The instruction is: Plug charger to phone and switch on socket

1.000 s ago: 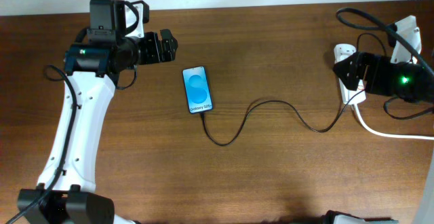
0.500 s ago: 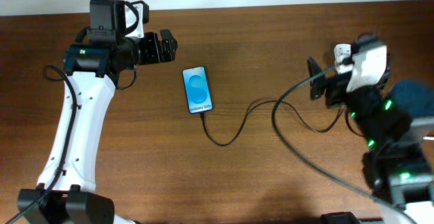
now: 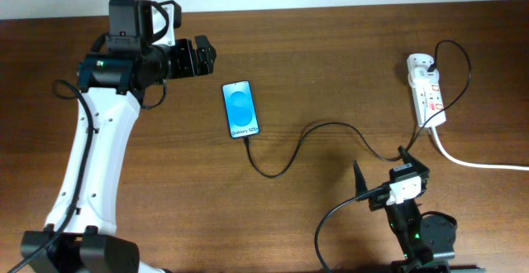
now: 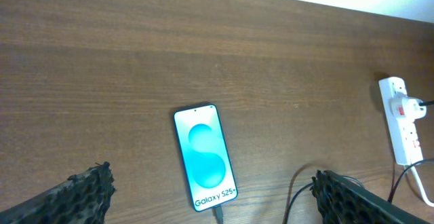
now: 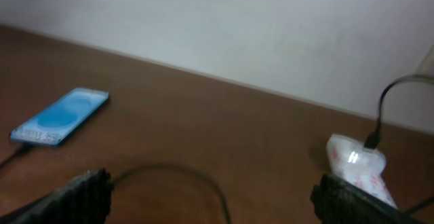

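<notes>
Right gripper [image 5: 213, 194] spread, empty, well apart from socket [image 3: 426, 91], with charger [image 3: 331, 124] apparently in phone [image 3: 240, 110]; next: confirm socket switched on.

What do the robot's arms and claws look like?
The left arm is a long white tube with chunky black joints, a tiny green light and a looping black cable. The right arm is mostly black with a white part and a green light too. The left claw and right claw have black, bumpy fingers.
</notes>
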